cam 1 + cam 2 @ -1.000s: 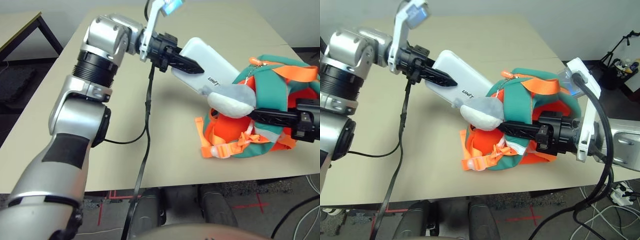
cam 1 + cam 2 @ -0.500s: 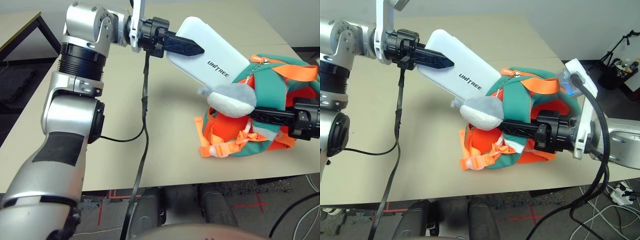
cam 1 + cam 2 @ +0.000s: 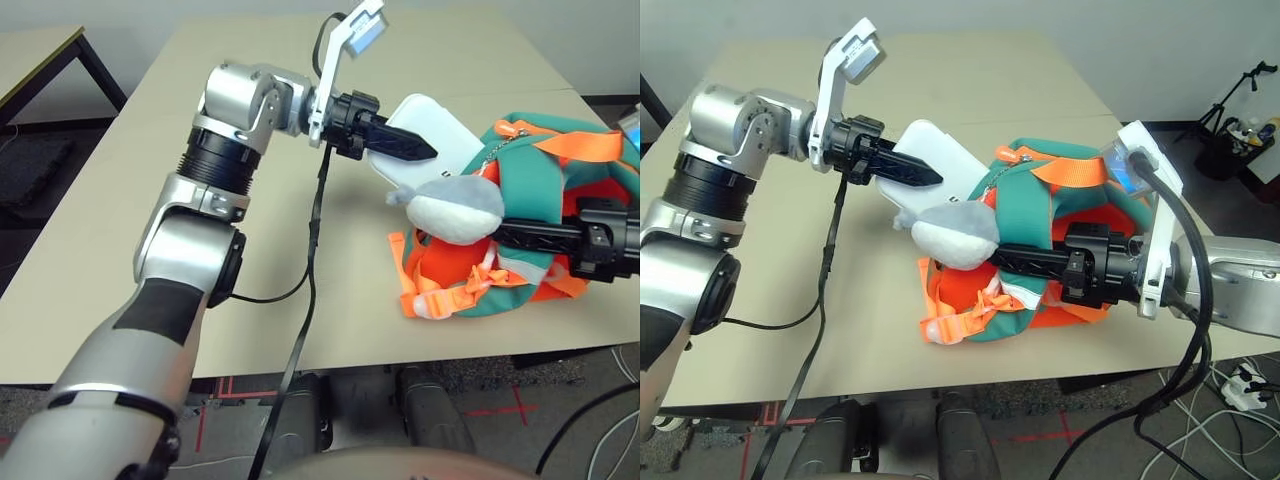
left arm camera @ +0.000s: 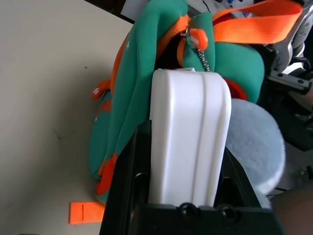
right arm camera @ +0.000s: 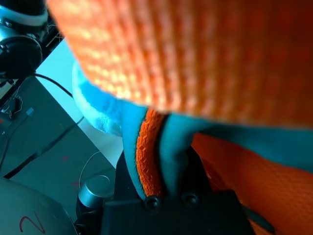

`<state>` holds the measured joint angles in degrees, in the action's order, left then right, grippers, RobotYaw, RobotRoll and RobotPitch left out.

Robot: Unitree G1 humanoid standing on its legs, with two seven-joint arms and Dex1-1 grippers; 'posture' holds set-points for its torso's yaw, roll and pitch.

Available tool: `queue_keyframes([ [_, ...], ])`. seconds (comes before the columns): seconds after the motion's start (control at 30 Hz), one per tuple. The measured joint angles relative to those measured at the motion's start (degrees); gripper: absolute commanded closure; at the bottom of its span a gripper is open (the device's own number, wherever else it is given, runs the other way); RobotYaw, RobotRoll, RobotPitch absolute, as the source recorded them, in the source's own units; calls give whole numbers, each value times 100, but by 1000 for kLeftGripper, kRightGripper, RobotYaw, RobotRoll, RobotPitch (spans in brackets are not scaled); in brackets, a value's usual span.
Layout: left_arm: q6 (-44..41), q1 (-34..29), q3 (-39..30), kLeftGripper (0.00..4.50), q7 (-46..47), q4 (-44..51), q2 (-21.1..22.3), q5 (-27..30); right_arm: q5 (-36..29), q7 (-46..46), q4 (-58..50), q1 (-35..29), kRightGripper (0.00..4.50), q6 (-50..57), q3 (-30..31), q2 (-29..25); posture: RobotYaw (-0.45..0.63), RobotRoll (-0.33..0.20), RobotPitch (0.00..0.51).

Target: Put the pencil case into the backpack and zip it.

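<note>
White, flat, rounded plastic pencil case (image 3: 432,128), clamped by the left gripper (image 3: 400,144), enters the mouth of the teal-and-orange fabric backpack (image 3: 1040,215), whose edge the right gripper (image 3: 1025,260) pinches, apparently holding the opening steady.

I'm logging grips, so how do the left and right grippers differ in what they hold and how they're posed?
The left gripper clamps the rigid white pencil case, raised off the table and angled toward the backpack's opening; the right gripper pinches soft teal, orange-edged fabric of the backpack, about as high and roughly level, just under the grey plush piece. Both are shut on something.
</note>
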<state>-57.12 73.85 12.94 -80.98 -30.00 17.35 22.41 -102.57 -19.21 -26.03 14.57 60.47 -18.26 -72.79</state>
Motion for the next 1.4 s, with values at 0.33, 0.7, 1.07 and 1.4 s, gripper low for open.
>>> queue_keyframes([
  [0.33, 602, -310, 258, 3089, 69, -45, -204, -116, 0, 71, 17, 33, 4313, 0, 58, 52, -122, 0, 96],
  [0.7, 884, -579, 487, 3090, -14, 171, -74, -211, 51, 97, 23, 100, 4313, 0, 136, 135, -111, 0, 87],
  [1.07, 499, -595, 442, 166, -268, 555, 406, 18, 255, 46, 185, 266, 4313, 39, 182, 234, -88, 0, 85],
  [1.4, 648, -175, 9, 1236, -258, 286, 778, 174, 455, -44, 300, 462, 4313, 140, 318, 296, -73, 0, 78],
])
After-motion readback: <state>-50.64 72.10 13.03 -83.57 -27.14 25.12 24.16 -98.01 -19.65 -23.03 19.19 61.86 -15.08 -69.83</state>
